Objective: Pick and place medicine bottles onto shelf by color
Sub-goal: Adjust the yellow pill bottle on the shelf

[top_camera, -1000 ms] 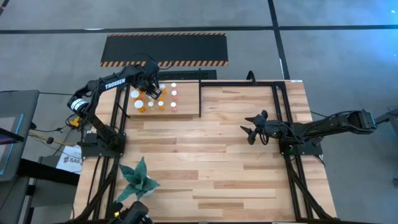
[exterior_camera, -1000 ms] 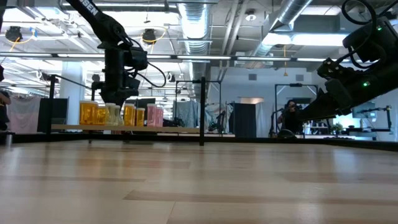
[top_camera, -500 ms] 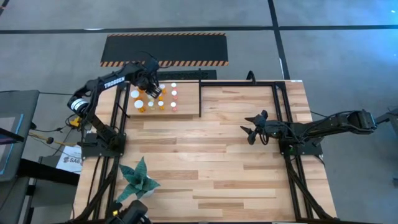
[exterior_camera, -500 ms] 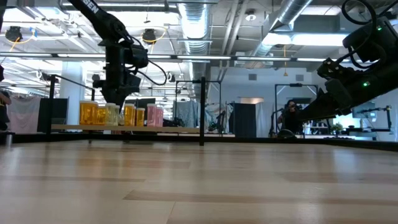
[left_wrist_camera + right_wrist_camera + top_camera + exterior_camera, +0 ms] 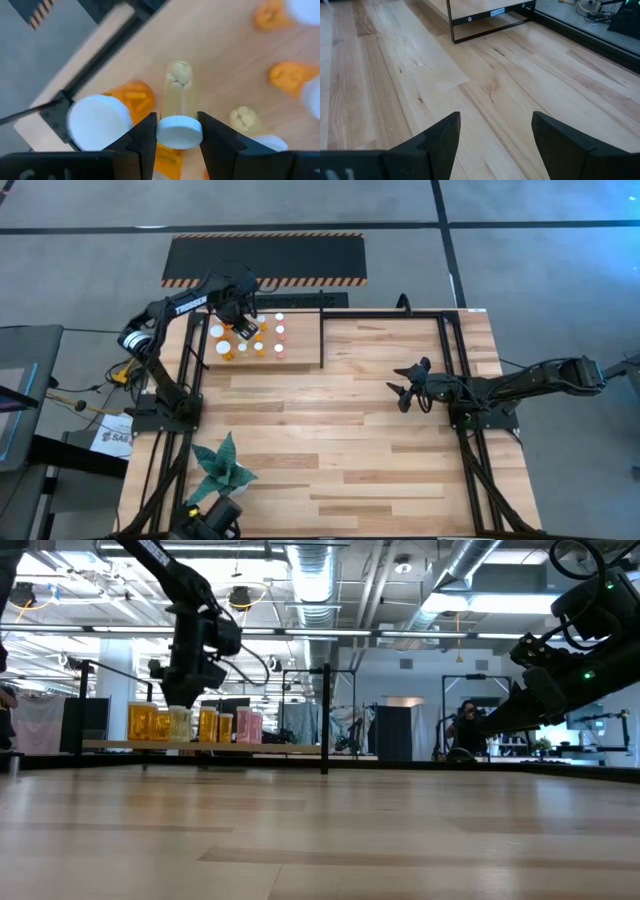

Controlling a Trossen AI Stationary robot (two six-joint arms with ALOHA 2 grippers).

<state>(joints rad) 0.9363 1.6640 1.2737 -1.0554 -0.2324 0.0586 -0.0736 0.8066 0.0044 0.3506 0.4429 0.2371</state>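
The light wooden table (image 5: pixel 330 430) carries the shelf (image 5: pixel 300 358), a pale board with black posts, at its far left corner. On the shelf stand the medicine bottles (image 5: pixel 262 340), white-capped with orange, pale and pinkish bodies, grouped close together. A green plant (image 5: pixel 218 468) sits on the table well nearer than the shelf, by the left edge.

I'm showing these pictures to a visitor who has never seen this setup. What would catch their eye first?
Probably the cluster of white-capped medicine bottles on the small shelf at the table's far left corner, with the left gripper over them, its fingers on either side of a pale bottle's white cap. Next, the right gripper hanging open above bare wood on the right, and the green plant at the near left edge.
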